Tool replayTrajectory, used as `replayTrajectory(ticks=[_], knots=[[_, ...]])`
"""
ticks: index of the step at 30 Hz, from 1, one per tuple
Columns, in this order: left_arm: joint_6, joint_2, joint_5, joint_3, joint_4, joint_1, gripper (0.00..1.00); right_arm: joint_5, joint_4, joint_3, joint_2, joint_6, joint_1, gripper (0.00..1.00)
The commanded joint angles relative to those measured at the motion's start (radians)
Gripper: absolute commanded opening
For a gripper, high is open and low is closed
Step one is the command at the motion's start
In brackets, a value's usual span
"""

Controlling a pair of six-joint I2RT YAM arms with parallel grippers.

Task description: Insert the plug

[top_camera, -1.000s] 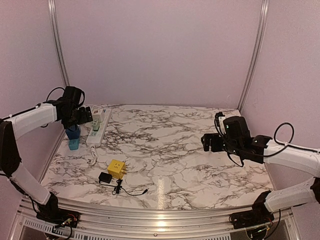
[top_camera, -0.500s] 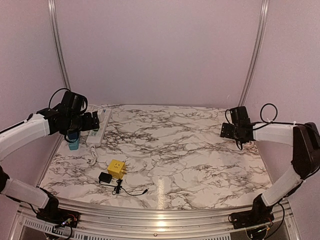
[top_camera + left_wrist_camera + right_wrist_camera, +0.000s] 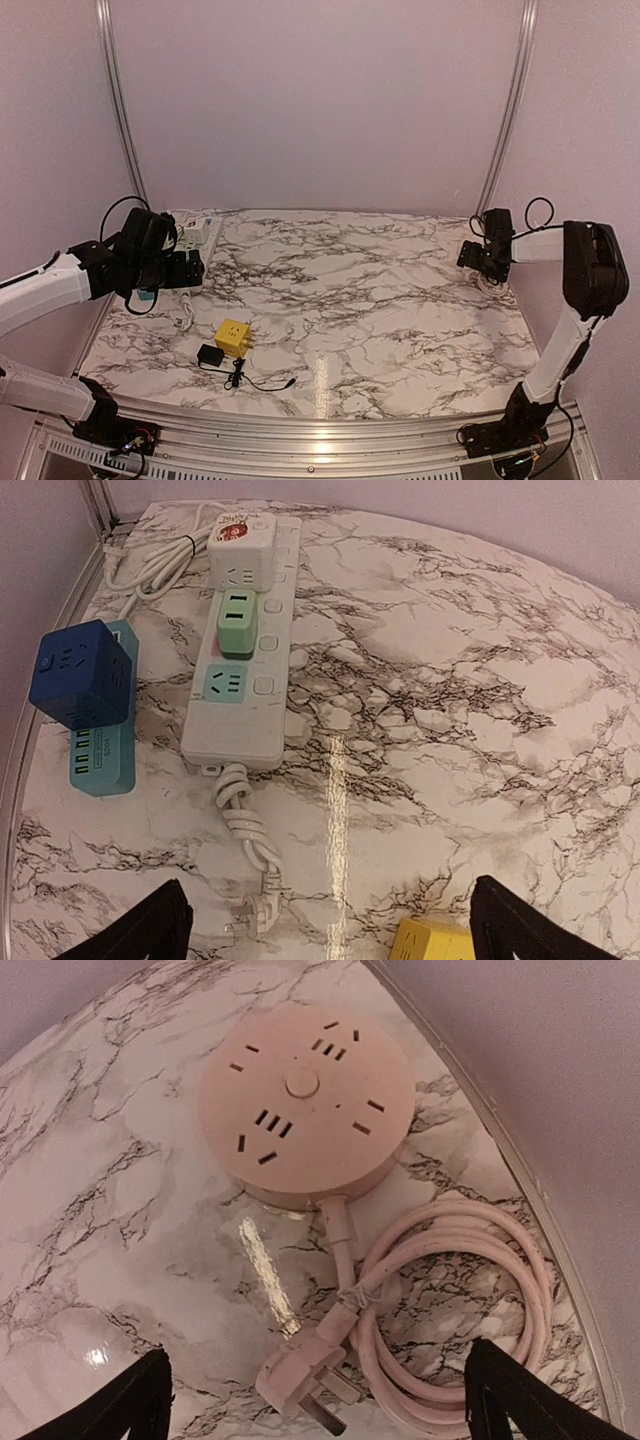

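**Q:** Where does the plug lie, and which claw is nearer to it?

**A:** Two loose plugs show, one under each arm. At the far right corner of the counter point(image 3: 380, 300), the right claw point(image 3: 318, 1380) hangs over a pink plug point(image 3: 300, 1370). The plug lies on the marble just below the gap between the fingers. A round pink socket block point(image 3: 305, 1100) sits beyond it, further from the claw. The pink cord point(image 3: 470, 1290) loops to the right of the plug.

**Q:** Which way does that plug point?

**A:** It lies on a slant in the wrist view. Its cord end points toward the upper right and its prongs toward the lower right. The prongs point away from the socket block, so my guess is it would need lifting and turning before it could go in.

**Q:** And on the left?

**A:** The left claw point(image 3: 328, 900) hovers above a white plug point(image 3: 255, 915), which lies slightly left of the gap between its fingers. From there the cord curls up to a white power strip point(image 3: 245, 680). The strip's long side runs away from the claw.

**Q:** Are the claws holding anything?

**A:** No. Both have their fingers wide apart and nothing between them. Each arm is close to its own plug and well apart from the other one. From this moment alone, I cannot tell which plug the task means.
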State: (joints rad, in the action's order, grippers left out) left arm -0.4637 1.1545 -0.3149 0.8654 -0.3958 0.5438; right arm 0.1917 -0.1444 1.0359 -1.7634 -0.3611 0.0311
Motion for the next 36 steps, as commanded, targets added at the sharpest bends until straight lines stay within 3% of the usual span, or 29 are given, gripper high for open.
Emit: replayTrajectory(ticks=[1,18,28,33,36], knots=[[-0.019,-0.028,-0.005,-0.024,-0.005,0.010,0.99,-0.029,-0.034,0.128,-0.075,0.022,-0.001,0.97],[-0.038,-0.063,-0.022,-0.064,-0.007,0.013,0.99,-0.035,0.003,0.091,-0.189,-0.062,0.010,0.88],[-0.061,-0.101,-0.019,-0.079,-0.008,0.013,0.99,-0.140,0.098,-0.027,-0.141,-0.093,0.010,0.63],[-0.065,-0.113,-0.017,-0.080,-0.011,0.013,0.99,-0.141,0.103,-0.066,-0.087,-0.083,0.000,0.61],[-0.071,-0.113,-0.013,-0.080,-0.007,0.013,0.99,-0.139,0.096,-0.067,-0.079,-0.068,-0.002,0.54]])
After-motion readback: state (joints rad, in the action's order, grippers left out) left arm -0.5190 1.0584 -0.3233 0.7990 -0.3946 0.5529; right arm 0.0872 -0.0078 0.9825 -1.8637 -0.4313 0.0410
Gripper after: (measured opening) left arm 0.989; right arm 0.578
